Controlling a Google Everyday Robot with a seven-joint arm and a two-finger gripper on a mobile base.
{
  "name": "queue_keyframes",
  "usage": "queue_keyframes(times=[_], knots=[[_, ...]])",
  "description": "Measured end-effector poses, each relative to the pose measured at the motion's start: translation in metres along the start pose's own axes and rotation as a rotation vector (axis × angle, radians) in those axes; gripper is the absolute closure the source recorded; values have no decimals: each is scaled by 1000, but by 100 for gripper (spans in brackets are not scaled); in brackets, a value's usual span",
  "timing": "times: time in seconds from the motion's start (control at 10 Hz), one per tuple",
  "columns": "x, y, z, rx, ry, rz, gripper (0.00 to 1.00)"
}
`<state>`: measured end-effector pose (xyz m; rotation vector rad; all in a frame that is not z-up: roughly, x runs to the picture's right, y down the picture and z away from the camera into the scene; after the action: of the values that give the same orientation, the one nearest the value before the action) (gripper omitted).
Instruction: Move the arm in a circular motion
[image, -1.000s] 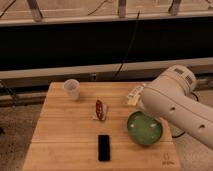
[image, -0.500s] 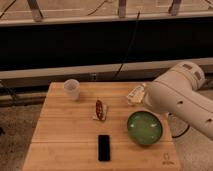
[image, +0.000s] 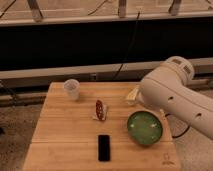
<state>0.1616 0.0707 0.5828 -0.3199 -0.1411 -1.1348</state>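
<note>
The large glossy white arm (image: 172, 92) with small dark dots reaches in from the right edge, over the right side of the wooden table (image: 60, 135). Its rounded joint (image: 176, 69) is at the upper right, and a thick segment runs down to the lower right corner. The arm hangs above and behind the green bowl (image: 145, 128). The gripper is not in view; no fingers show anywhere in the camera view.
On the table are a clear plastic cup (image: 71, 89), a red snack packet (image: 100, 109), a black phone (image: 104, 147), and a pale yellow bag (image: 133, 94) partly hidden behind the arm. A dark wall with cables runs behind.
The arm has shifted slightly up and back, so the green bowl is now fully uncovered. The table items have not moved.
</note>
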Motion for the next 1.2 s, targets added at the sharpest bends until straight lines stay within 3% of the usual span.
queue_keyframes(times=[0.2, 0.8, 1.2], knots=[[-2, -7, 2, 5, 0, -29, 20], [-7, 7, -5, 9, -21, -52, 20], [-14, 9, -11, 17, -34, -117, 20]])
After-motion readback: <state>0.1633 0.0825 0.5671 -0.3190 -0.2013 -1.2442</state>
